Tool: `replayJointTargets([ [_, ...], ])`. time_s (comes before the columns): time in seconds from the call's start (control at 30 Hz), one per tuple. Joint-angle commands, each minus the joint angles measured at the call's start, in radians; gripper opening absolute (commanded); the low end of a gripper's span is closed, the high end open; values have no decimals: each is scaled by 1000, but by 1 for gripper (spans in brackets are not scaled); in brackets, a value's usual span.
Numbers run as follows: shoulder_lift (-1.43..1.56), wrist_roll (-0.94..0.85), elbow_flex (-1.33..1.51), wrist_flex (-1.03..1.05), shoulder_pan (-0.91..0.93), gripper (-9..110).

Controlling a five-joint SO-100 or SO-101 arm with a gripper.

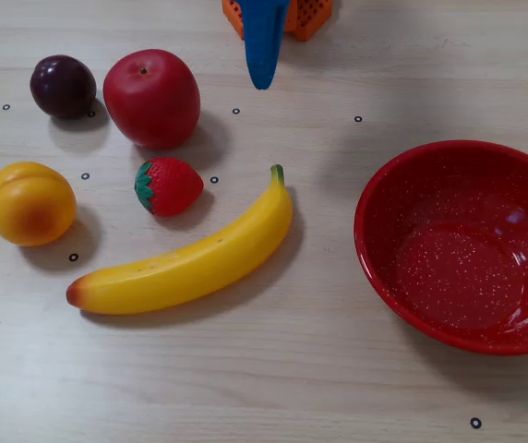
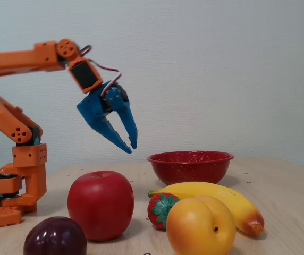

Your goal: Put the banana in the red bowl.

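The blue gripper, jaws slightly apart and empty, hangs above the bench; the long yellow plastic banana lies diagonally at lower centre, stem toward the gripper.

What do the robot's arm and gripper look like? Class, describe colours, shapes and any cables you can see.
In a fixed view from the side, the arm is built of boxy orange plastic links with round joints. The gripper is blue, with two long fingers tapering to points. A black servo block sits at the wrist, and thin red and white cables loop above it.
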Motion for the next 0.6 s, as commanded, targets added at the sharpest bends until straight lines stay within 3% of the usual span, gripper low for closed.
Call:
replayJointTargets([
  [0.0,-106,17,-196,51,-44,0],
  [0.5,-626,357,-799,278,-130,0],
  [0.57,-713,569,-911,342,-133,0],
])
